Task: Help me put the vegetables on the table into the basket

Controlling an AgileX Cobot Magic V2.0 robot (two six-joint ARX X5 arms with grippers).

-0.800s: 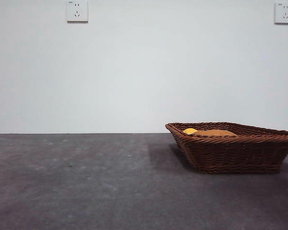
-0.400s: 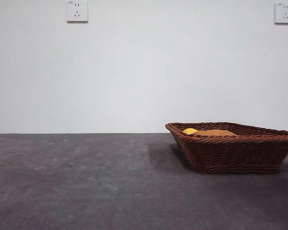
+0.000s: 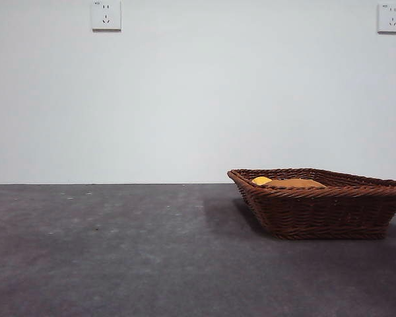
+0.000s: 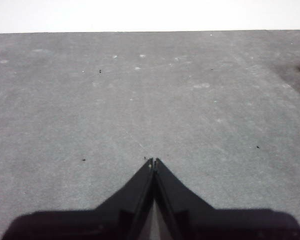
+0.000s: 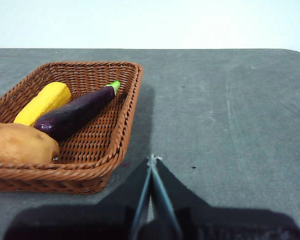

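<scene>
Grey worktop bare; basket holds potato, yellow squash, eggplant. Left tool, right tool closed, empty. Task looks done; keep tools clear.

left claw: jaws closed tip to tip | right claw: jaws closed, empty
</scene>
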